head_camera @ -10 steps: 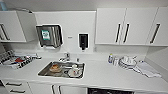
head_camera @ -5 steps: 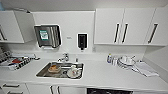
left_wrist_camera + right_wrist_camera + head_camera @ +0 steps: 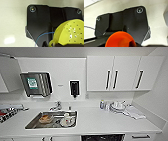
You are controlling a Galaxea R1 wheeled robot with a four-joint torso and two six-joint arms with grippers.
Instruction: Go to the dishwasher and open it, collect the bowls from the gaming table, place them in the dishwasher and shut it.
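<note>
Camera view has shifted closer to the white worktop (image 3: pixel 100 122) since earlier frames; dishwasher (image 3: pixel 102 137) sits dark beneath its front edge. Yellow perforated bowl (image 3: pixel 70 33) at left wrist, orange bowl (image 3: pixel 120 39) at right — pincer states: cannot tell.

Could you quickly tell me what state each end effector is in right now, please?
Left end effector: cannot be told; a yellow perforated bowl sits close by it.
Right end effector: cannot be told; an orange bowl sits close by it.

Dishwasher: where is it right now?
In the head view the dishwasher sits at the bottom edge, under the counter, just right of the sink, its dark opening showing.
</note>
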